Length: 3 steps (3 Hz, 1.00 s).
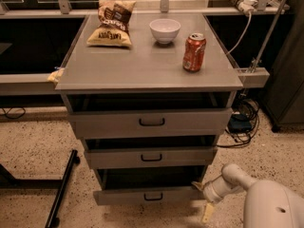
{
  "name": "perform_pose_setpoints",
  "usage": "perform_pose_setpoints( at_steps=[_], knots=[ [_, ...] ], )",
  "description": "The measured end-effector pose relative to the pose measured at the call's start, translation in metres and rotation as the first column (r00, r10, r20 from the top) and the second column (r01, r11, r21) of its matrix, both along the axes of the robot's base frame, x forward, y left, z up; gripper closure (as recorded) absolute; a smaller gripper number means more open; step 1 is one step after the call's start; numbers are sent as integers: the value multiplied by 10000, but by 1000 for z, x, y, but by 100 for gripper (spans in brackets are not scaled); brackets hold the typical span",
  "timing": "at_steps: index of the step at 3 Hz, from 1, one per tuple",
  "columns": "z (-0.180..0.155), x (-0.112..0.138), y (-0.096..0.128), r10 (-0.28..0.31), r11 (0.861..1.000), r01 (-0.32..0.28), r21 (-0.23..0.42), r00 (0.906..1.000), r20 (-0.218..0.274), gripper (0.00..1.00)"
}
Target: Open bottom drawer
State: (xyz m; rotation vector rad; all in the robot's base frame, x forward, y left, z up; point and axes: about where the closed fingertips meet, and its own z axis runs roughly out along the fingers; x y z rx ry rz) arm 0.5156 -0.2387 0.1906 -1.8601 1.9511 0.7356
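The bottom drawer (pixel 123 195) is the lowest grey front of the cabinet, with a small black loop handle (pixel 153 196) at its centre. It stands pulled out past the two drawers above, with a dark gap over it. My gripper (pixel 202 199) comes in from the lower right on a white arm (pixel 237 179). It sits at the right end of the bottom drawer's front, well to the right of the handle. Its jaws are spread: the upper fingertip (pixel 196 186) touches the drawer's right corner and the lower fingertip (pixel 207 213) hangs toward the floor.
The middle drawer (pixel 151 157) and top drawer (pixel 152 122) are also partly out. On the cabinet top (pixel 142 70) lie a chip bag (pixel 112 23), a white bowl (pixel 165 30) and a red can (pixel 194 52). A black stand leg (pixel 61 189) is at the left, and cables (pixel 242 122) at the right.
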Motion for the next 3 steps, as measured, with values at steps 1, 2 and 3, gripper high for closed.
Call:
perform_pose_setpoints(
  at_steps=[1,2,3],
  knots=[
    [4,-15,-2,16,9999,-9,167,9992,-401,0],
    [11,-31,-5,18,9995,9,323,9966,-827,0],
    [12,-40,-2,168,9989,-120,455,9940,-1082,0]
  ],
)
